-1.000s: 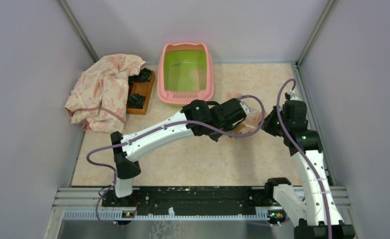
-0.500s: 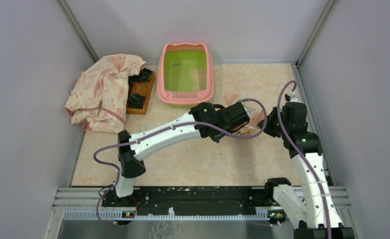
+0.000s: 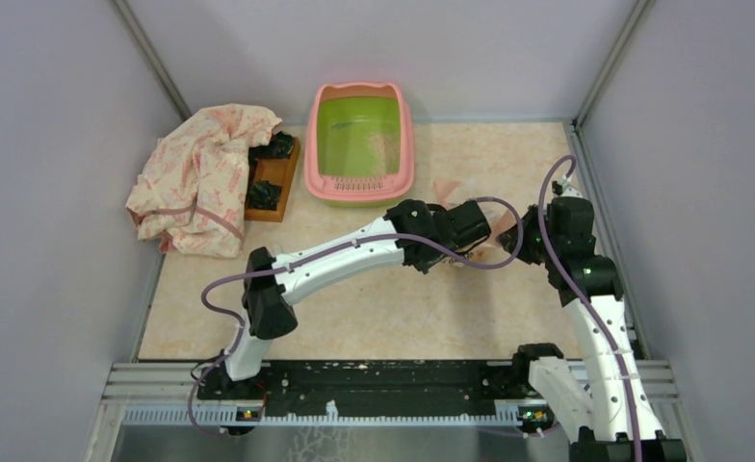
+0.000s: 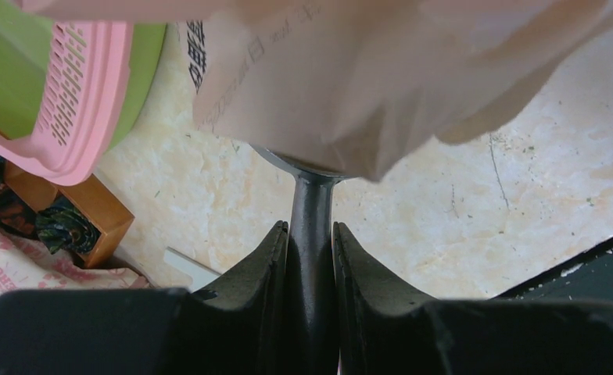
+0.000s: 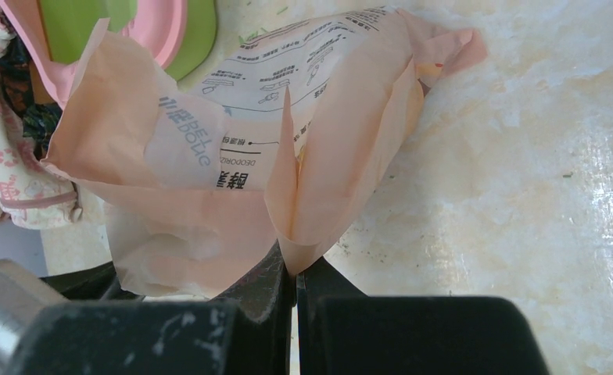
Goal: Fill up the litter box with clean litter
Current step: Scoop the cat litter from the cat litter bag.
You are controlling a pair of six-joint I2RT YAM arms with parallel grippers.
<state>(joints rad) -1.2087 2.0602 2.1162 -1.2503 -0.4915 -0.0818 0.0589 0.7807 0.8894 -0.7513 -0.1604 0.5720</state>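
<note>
**Both grippers busy at the bag, right of the litter box**

From my seat, the grey walls (image 3: 46, 192) hem in the table (image 3: 374, 318) on three sides, and the black rail (image 3: 383, 383) closes off the near edge. The widest stretch of bare marbled top lies in the near middle, between the rail and the left arm (image 3: 345, 260), which slants from its base at near left to right of centre.

A crumpled patterned cloth (image 3: 200, 178) fills the far-left corner against the wall. The litter box (image 3: 407, 144) sits at the far edge, mid-table, close to the back wall. Its green floor carries a thin pale patch of clean litter (image 3: 385, 146) toward the right side. Between cloth and box a wooden block (image 3: 275, 173) holds two dark items I cannot identify.

The peach bag (image 5: 288, 156) hangs crumpled between the two wrists, just near-right of the box. My right gripper (image 5: 294, 269) is pinched tight on a fold of the bag's edge. My left gripper (image 4: 311, 230) clamps the handle of the metal scoop (image 4: 313, 195), whose bowl is hidden under the bag.
</note>
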